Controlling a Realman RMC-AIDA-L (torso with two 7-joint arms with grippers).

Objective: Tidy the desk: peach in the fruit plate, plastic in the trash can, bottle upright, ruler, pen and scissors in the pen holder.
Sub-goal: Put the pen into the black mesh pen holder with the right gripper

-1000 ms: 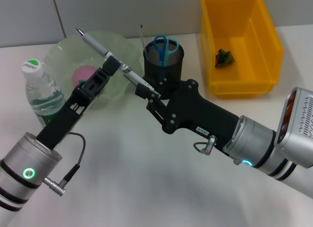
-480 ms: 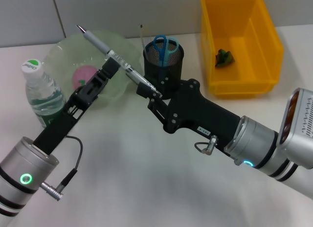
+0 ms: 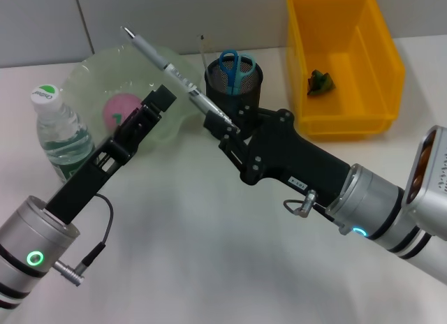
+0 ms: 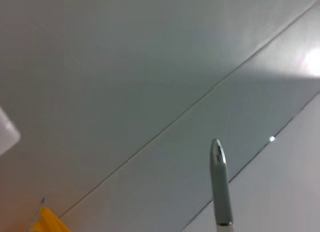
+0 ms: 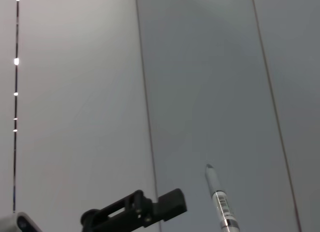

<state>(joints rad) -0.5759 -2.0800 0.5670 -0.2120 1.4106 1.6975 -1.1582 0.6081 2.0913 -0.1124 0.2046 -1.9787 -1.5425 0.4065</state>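
Desk space (image 3: 209, 254) in front of the robot lies bare and white, while the far edge is crowded: a clear plastic water bottle with a green-and-white cap (image 3: 57, 134) stands upright at the left, a pale green translucent fruit plate (image 3: 91, 79) sits just beside it with a pink peach (image 3: 120, 109) inside, a black mesh pen holder (image 3: 237, 93) stands near the middle, and a yellow plastic trash bin (image 3: 349, 65) is at the right with a small green scrap of plastic (image 3: 320, 82) on its floor. Blue-handled scissors (image 3: 236, 63) and a thin ruler (image 3: 203, 52) already stand in the holder.

The right gripper (image 3: 222, 123), just in front of the holder, is clenched on the lower end of a slim silver pen with a clear printed barrel (image 3: 174, 74) — the pen tilts up and leftward over the plate's rim, well above the desk. The left gripper (image 3: 159, 106) hangs just below the pen shaft, apart from it; its fingers look released, though the gap is hard to judge.

Both wrist views face the grey panelled wall. The left wrist view catches only the pen's rounded end (image 4: 218, 177) and a yellow bin corner; the right wrist view shows the pen's tapered tip (image 5: 220, 199) with the left gripper's black fingers (image 5: 135, 209) beside it.
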